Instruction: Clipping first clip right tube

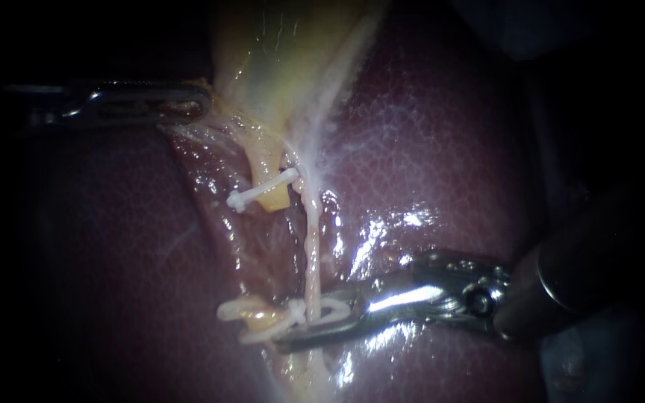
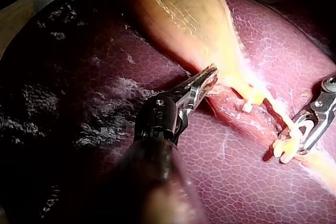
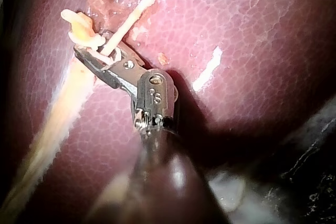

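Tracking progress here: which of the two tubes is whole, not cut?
The right tube: it runs unbroken down to the clip in the right tool. The left tube ends in clipped stumps.

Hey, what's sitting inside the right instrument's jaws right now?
A white clip sits in the jaws of the right instrument, and the thin pale right tube passes through it. The jaws cover whether the clip has latched, and they hide the tissue beneath the lower jaw.

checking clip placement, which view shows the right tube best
The endoscope view: the right tube runs unhidden from the gallbladder down into the clip in the right instrument. The left wrist view shows it small, beside that instrument; the right wrist view shows only a short stretch ahead of its own instrument.
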`<state>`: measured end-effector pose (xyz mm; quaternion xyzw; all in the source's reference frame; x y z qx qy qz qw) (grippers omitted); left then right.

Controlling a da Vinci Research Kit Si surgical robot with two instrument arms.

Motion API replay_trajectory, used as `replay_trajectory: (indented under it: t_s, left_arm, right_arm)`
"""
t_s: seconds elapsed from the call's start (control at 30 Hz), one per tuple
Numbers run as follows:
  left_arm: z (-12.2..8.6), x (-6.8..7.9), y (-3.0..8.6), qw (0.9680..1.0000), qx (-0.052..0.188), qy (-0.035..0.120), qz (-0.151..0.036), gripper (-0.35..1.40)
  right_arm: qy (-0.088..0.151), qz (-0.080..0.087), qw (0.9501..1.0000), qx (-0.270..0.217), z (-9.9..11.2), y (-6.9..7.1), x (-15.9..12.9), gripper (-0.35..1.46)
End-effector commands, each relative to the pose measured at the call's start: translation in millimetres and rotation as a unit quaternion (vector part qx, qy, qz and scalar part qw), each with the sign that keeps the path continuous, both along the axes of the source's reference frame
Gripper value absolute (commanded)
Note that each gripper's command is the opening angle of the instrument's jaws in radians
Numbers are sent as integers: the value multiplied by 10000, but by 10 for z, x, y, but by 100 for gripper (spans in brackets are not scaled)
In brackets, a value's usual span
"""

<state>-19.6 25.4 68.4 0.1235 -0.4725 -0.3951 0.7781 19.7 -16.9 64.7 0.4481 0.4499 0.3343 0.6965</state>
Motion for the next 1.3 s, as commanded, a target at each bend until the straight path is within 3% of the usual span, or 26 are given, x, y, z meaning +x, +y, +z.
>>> replay_trajectory:
  t_s: [0.03,0.13,0.27,0.6,0.93,1.1,1.3]
  left_arm:
    - [0,0,0,10000,-3,4,-4,-35]
    - [0,0,0,10000,-3,3,-4,-35]
    - [0,0,0,10000,-3,3,-4,-35]
    - [0,1,0,10000,-3,2,-2,-35]
    - [0,2,0,10000,-2,1,0,-35]
    - [0,2,0,10000,-2,0,2,-35]
    - [0,2,0,10000,-2,-1,2,-35]
  right_arm:
    - [6,15,10000,3,0,1,0,27]
    - [47,16,10000,-8,-2,3,0,38]
    - [268,180,9991,-265,-6,11,1,49]
    - [407,189,9972,-606,-6,20,-3,50]
    - [605,335,9957,-615,-7,29,-6,50]
    - [995,299,9933,-512,-9,29,-7,50]
    - [1694,200,9852,160,-15,24,-10,50]
